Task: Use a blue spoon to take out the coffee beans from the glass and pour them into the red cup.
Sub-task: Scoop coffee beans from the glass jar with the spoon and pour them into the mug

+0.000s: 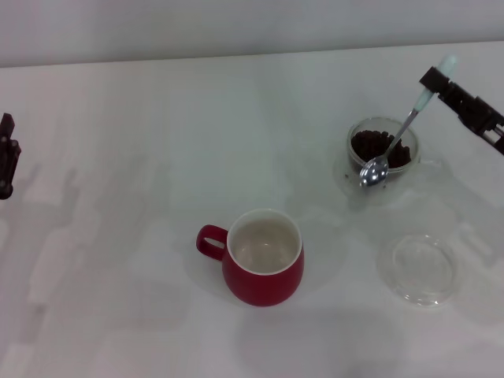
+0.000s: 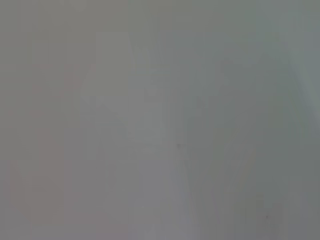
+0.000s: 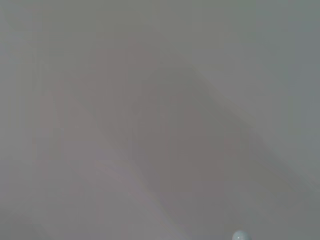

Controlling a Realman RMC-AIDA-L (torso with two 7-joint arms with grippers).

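Your right gripper [image 1: 435, 79] pinches the blue spoon [image 1: 398, 135] by its handle, bowl empty at the glass [image 1: 383, 150] rim. Dip deeper into the coffee beans [image 1: 381, 147] before crossing to the red cup [image 1: 263, 267], well apart from the glass. Left gripper [image 1: 7, 154] idles far beyond the cup; jaws: cannot tell.

A bare test setup rather than a lived-in kitchen: a plain white surface [image 1: 157, 142] runs back to a blank pale wall [image 1: 236, 24], carrying only a red cup [image 1: 264, 268], a glass [image 1: 383, 150] of coffee beans [image 1: 370, 144] and a clear dish [image 1: 417, 269].

Bright, even light; soft shadows.
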